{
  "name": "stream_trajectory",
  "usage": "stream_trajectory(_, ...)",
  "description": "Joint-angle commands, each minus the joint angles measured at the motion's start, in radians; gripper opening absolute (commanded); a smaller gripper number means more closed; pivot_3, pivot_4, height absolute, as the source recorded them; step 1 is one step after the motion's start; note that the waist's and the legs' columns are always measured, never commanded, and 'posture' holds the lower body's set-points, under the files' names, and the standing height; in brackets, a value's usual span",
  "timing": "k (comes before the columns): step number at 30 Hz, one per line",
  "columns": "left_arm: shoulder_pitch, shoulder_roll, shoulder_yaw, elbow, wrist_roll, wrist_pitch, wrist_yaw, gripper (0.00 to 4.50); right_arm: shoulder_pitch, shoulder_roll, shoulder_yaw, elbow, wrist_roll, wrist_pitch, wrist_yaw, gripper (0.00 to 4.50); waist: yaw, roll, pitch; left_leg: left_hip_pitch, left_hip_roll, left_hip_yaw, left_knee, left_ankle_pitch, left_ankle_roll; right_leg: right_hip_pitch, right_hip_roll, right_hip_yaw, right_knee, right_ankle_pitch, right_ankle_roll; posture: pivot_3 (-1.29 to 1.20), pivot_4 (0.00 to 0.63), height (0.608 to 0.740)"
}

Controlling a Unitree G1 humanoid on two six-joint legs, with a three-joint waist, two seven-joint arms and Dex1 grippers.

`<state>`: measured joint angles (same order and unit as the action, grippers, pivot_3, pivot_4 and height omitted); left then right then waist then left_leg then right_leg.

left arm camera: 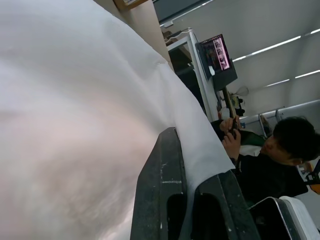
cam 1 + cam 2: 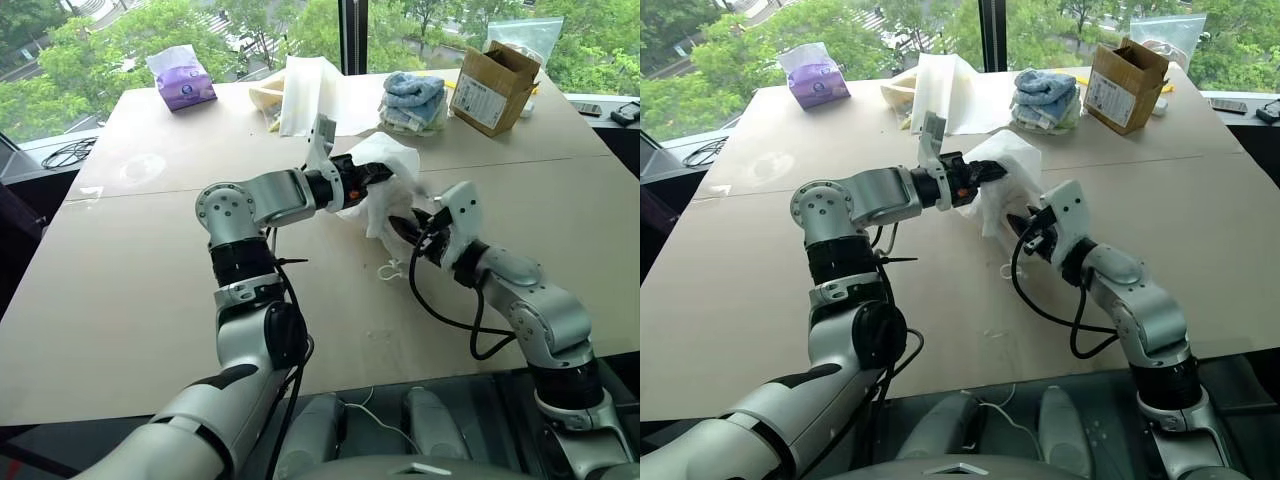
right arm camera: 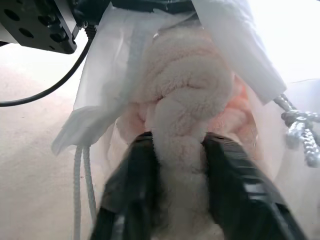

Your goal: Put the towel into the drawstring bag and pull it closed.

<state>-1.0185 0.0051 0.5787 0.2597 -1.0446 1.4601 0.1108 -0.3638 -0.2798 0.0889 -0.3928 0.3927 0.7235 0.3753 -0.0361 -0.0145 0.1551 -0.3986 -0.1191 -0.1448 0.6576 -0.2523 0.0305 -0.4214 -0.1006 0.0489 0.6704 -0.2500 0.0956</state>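
Right claw point(image 3: 175, 160) pinches the towel point(image 3: 185, 95) between its fingers and feeds it into the mouth of the drawstring bag point(image 2: 385, 170). Left claw point(image 1: 187, 200) is clamped on the bag's rim, I judge to hold the mouth up and open (cords point(image 3: 80, 185) hang loose). Bag hangs above the tabletop point(image 2: 150, 280), between both claws.

Right pincer point(image 3: 181, 165) pinches towel point(image 3: 185, 100) inside drawstring bag point(image 3: 112, 75).
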Motion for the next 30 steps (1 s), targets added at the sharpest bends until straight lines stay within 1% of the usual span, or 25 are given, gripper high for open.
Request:
stream_trajectory(1,-0.014,-0.015,-0.014,-0.024,-0.041,0.020,-0.019,0.00,-0.063,0.065,-0.033,0.010,0.033,0.010,-0.041,0.06,-0.002,0.000,0.000,0.000,0.000,0.000,0.000,0.000,0.000,0.000,0.000,0.000,0.000,0.000,0.000,0.00,0.150,0.740)
stream_trajectory(6,-0.025,-0.019,-0.019,-0.026,-0.045,0.037,-0.009,0.00,-0.159,0.118,-0.030,0.164,-0.003,0.017,-0.077,0.06,0.000,0.000,0.000,0.000,0.000,0.000,0.001,0.000,0.000,0.000,0.000,0.000,0.001,0.000,0.000,0.00,0.150,0.740)
stream_trajectory(8,-0.037,-0.024,-0.008,-0.019,-0.055,0.035,-0.002,0.00,-0.216,0.179,-0.073,0.248,0.013,0.016,-0.131,0.06,-0.002,0.000,0.000,0.000,0.000,0.000,0.001,0.000,0.000,0.000,0.000,0.000,0.002,0.000,0.000,0.00,0.150,0.740)
stream_trajectory(10,-0.044,-0.027,0.001,-0.012,-0.059,0.031,0.000,0.00,-0.248,0.212,-0.099,0.298,0.017,0.011,-0.157,0.06,-0.003,0.000,0.000,0.000,0.000,0.000,0.001,0.000,0.000,-0.001,0.000,0.000,0.002,0.000,0.000,0.00,0.150,0.740)
stream_trajectory(13,-0.042,-0.037,0.002,-0.021,-0.061,0.030,0.008,0.00,-0.308,0.274,-0.144,0.404,-0.005,-0.060,-0.220,0.06,-0.004,0.000,0.000,0.000,0.000,0.000,0.001,0.000,0.000,-0.001,0.000,0.000,0.002,0.000,0.000,0.00,0.150,0.740)
stream_trajectory(15,-0.037,-0.039,0.003,-0.024,-0.058,0.025,0.014,0.00,-0.322,0.313,-0.171,0.404,0.008,-0.116,-0.234,0.06,-0.004,0.000,0.000,0.000,0.000,0.000,0.001,0.000,0.000,-0.001,0.000,0.000,0.002,0.000,0.000,0.00,0.150,0.740)
stream_trajectory(17,-0.038,-0.038,0.009,-0.021,-0.056,0.016,0.020,0.00,-0.298,0.324,-0.176,0.343,0.035,-0.144,-0.203,0.06,-0.005,0.000,0.000,0.000,0.000,0.000,0.000,0.000,0.000,-0.001,0.000,0.000,0.002,0.000,0.000,0.00,0.150,0.740)
stream_trajectory(18,-0.040,-0.035,0.007,-0.018,-0.051,0.008,0.023,0.00,-0.275,0.319,-0.173,0.299,0.052,-0.138,-0.181,0.78,-0.005,0.000,0.000,0.000,0.000,0.000,0.000,0.000,0.000,-0.001,0.000,0.000,0.002,0.000,0.000,0.00,0.150,0.740)
stream_trajectory(19,-0.042,-0.030,0.003,-0.016,-0.045,0.001,0.024,0.00,-0.255,0.311,-0.169,0.265,0.061,-0.132,-0.166,0.99,-0.005,0.000,0.000,0.000,0.000,0.000,0.000,0.000,0.000,-0.001,0.000,0.000,0.002,0.000,0.000,0.00,0.150,0.740)
stream_trajectory(20,-0.043,-0.026,-0.003,-0.015,-0.038,-0.005,0.023,0.00,-0.237,0.300,-0.163,0.238,0.064,-0.126,-0.157,1.50,-0.005,0.000,0.000,0.000,0.000,0.000,0.000,0.000,0.000,-0.001,0.000,0.000,0.002,0.000,0.000,0.00,0.150,0.740)
stream_trajectory(21,-0.045,-0.019,-0.012,-0.012,-0.028,-0.012,0.020,0.00,-0.215,0.277,-0.154,0.204,0.060,-0.116,-0.144,1.91,-0.004,0.000,0.000,-0.001,0.000,0.000,0.000,0.000,0.000,-0.001,0.000,0.000,0.002,0.000,0.000,0.00,0.150,0.740)
stream_trajectory(24,-0.051,0.012,-0.042,0.008,-0.002,-0.038,-0.013,0.00,-0.115,0.110,-0.094,0.034,0.092,0.001,-0.029,3.31,-0.001,0.000,0.000,-0.001,-0.001,0.000,0.000,0.000,0.000,-0.001,0.000,0.000,0.002,0.000,0.000,0.00,0.150,0.740)
stream_trajectory(25,-0.054,0.016,-0.042,0.019,0.002,-0.052,-0.016,0.00,-0.091,0.066,-0.087,-0.010,0.113,0.032,0.000,3.70,0.000,0.000,0.000,-0.001,-0.001,0.000,0.000,0.000,0.000,-0.001,0.000,0.000,0.001,0.000,0.000,0.00,0.150,0.740)
stream_trajectory(27,-0.060,0.020,-0.039,0.039,0.016,-0.089,-0.012,0.00,-0.049,-0.006,-0.093,-0.092,0.169,0.071,0.047,3.70,-0.004,0.000,0.000,-0.001,-0.001,0.000,0.000,0.000,0.000,-0.001,0.000,-0.001,0.001,0.000,0.000,0.00,0.150,0.740)
stream_trajectory(30,-0.048,0.033,-0.082,0.028,0.042,-0.108,-0.047,0.00,-0.005,-0.130,-0.104,-0.191,0.205,0.114,0.109,3.70,-0.004,0.000,0.000,0.000,0.000,0.001,-0.001,0.000,0.000,-0.001,0.000,0.000,0.001,0.000,0.000,0.00,0.150,0.740)
